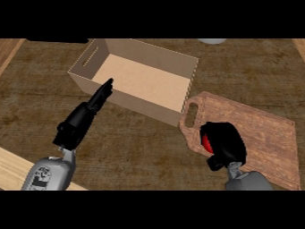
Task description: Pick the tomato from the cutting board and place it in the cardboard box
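Tomato [207, 142]: only a red sliver showed at the left side of the right hand [226, 143], inside its curled fingers; the hand hid the rest.
Right hand: clenched over the tomato from above, probably so that the round fruit could not roll out.
Cutting board [260, 134]: lay under the right hand, its handle slot just beyond the fingers; whether the tomato rested on it or was lifted could not be told.
Cardboard box [151, 58]: open-topped, beyond and left of the right hand, its near corner just beside the board, so the carry looked short.
Left hand [82, 120]: released, fingers straight, tips at the box's near wall, holding nothing.
Table [135, 147]: carried box and board.
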Robot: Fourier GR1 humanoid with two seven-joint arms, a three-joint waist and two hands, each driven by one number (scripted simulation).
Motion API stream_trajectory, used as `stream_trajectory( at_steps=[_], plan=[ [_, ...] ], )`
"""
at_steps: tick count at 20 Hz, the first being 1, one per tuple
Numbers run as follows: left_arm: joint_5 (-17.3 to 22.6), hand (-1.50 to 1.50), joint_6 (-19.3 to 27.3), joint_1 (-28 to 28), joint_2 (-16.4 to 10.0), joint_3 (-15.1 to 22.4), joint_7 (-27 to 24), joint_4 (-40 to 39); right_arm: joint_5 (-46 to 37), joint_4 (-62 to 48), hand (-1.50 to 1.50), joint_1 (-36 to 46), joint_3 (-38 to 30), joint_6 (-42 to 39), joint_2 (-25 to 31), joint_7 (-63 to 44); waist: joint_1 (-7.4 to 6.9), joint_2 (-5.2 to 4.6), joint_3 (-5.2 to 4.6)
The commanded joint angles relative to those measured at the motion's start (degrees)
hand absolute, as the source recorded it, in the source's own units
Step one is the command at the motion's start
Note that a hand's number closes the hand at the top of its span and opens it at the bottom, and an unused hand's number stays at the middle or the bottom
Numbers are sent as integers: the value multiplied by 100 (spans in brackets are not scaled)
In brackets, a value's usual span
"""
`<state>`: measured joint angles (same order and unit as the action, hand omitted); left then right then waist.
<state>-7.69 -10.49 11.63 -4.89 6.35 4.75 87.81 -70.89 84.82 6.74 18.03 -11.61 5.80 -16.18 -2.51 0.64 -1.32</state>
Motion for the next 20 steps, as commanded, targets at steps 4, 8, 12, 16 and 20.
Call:
stream_trajectory(
  at_steps=[4, 8, 12, 16, 20],
  plan=[
    [-49, 0, -61, 171, 78, 128, -37, -121, -291, 27, 150, 894, 1222, 616, -566, -2664, -277, -76, 119],
    [39, 0, -201, 174, 29, 94, -95, -178, -503, 40, 150, 1632, 1921, 739, -575, -4165, -367, -64, 113],
    [-84, 0, -130, 155, 82, 176, -122, -214, -202, 124, 150, 2428, 2732, 831, -578, -5413, -402, -67, 119],
    [-122, 0, -79, 231, 262, 239, -8, -251, 178, 466, 150, 3139, 3158, 606, -577, -6024, -393, -38, 113],
    [-123, 0, -139, 240, 279, 258, -8, -201, 215, 607, 150, 3796, 3141, 892, -576, -6313, -431, -11, 109]
  ],
)
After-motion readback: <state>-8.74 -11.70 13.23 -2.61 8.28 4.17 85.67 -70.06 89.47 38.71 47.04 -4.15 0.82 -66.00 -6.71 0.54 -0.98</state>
